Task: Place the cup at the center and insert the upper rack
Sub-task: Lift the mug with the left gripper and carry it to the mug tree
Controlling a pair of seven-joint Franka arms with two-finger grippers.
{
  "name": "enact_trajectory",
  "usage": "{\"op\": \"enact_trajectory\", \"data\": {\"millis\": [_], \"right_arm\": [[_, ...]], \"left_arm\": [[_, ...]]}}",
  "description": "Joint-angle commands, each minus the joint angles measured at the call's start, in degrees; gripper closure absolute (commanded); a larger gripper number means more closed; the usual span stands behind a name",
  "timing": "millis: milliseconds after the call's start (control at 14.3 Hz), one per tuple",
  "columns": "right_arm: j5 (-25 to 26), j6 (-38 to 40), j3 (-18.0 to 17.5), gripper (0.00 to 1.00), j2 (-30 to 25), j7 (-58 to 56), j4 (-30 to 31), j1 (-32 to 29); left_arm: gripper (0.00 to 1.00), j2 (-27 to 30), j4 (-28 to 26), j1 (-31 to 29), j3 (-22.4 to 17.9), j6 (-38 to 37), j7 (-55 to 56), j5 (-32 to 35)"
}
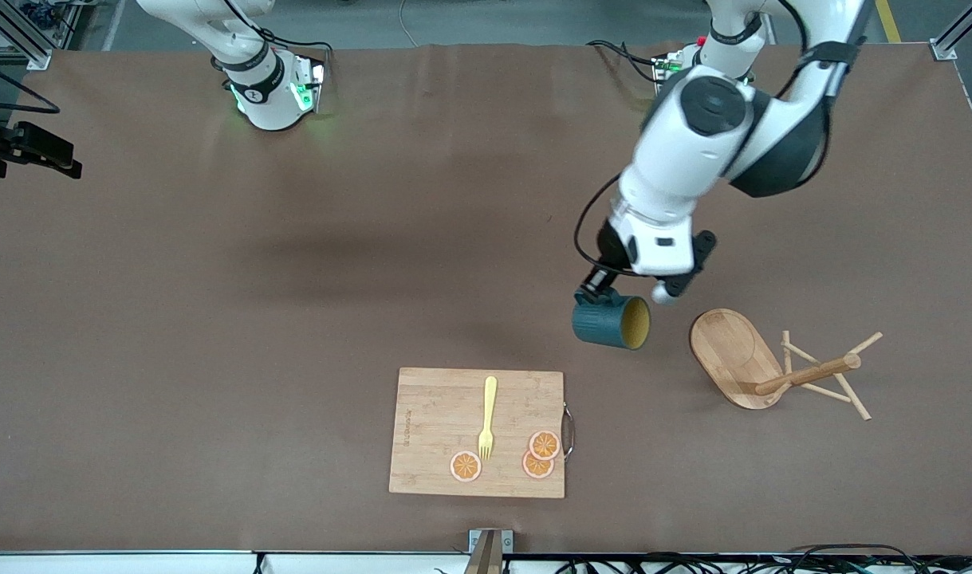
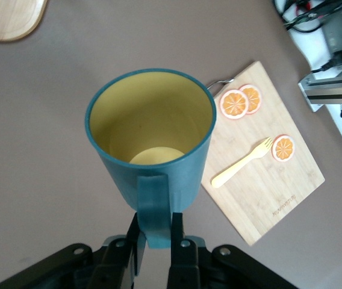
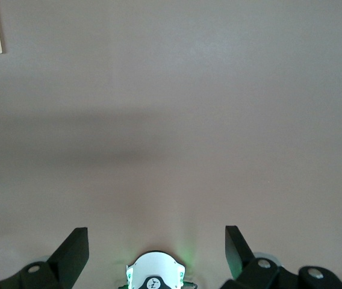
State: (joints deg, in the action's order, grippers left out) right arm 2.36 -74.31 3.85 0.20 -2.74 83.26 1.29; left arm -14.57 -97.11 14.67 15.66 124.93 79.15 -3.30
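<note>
The cup (image 1: 611, 322) hangs tipped on its side over the bench (image 1: 214, 319), its handle pinched in the left claw (image 2: 156, 232), between the cutting board (image 1: 454, 414) and the rack (image 1: 765, 367). That rack stands upright toward the left arm's end. The right claw (image 3: 156, 253) waits with fingers spread wide, holding nothing.

High front camera faces robots; wrist cameras look down (both glimpse the cutting board (image 1: 478, 431)).
</note>
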Motion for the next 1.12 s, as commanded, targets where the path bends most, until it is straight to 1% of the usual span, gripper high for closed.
{"op": "enact_trajectory", "data": {"millis": [0, 209, 349, 419, 489, 628, 838, 1047], "right_arm": [[0.2, -0.8, -0.6, 0.00, -1.3, -0.6, 1.3, -1.3], [-1.3, -1.2, -0.6, 0.00, -1.5, -0.6, 1.0, -2.3], [-1.5, -1.1, -0.6, 0.00, -2.7, -0.6, 1.0, -2.3], [-1.7, -1.1, -0.7, 0.00, -3.6, -0.6, 1.0, -2.3], [-2.5, -1.1, -0.7, 0.00, -4.2, -0.6, 1.0, -2.3], [-6.0, -3.3, -0.6, 0.00, -5.1, -0.6, 0.9, -2.3], [-6.3, -5.3, -0.6, 0.00, -4.9, -0.6, 0.9, -2.3], [-5.4, -4.3, -0.6, 0.00, -5.1, -0.7, 1.3, -2.8]], "left_arm": [[1.00, -0.3, 2.6, -4.8, 0.6, -5.2, -6.2, -8.6], [1.00, -0.4, 3.3, -10.7, 0.6, -10.3, -12.6, -16.0], [1.00, -0.9, 4.4, -16.0, 0.5, -15.0, -18.5, -24.1], [1.00, -1.1, 4.4, -18.5, 0.5, -17.2, -21.5, -26.6], [1.00, -1.2, 4.4, -20.8, 0.4, -19.3, -23.9, -28.4], [1.00, -2.2, 4.4, -24.8, 0.4, -22.4, -27.7, -32.2], [0.99, -3.6, 4.4, -29.4, 0.3, -27.0, -31.9, -35.7], [0.99, -4.7, 4.5, -33.6, 0.3, -31.3, -34.3, -38.7]]}}
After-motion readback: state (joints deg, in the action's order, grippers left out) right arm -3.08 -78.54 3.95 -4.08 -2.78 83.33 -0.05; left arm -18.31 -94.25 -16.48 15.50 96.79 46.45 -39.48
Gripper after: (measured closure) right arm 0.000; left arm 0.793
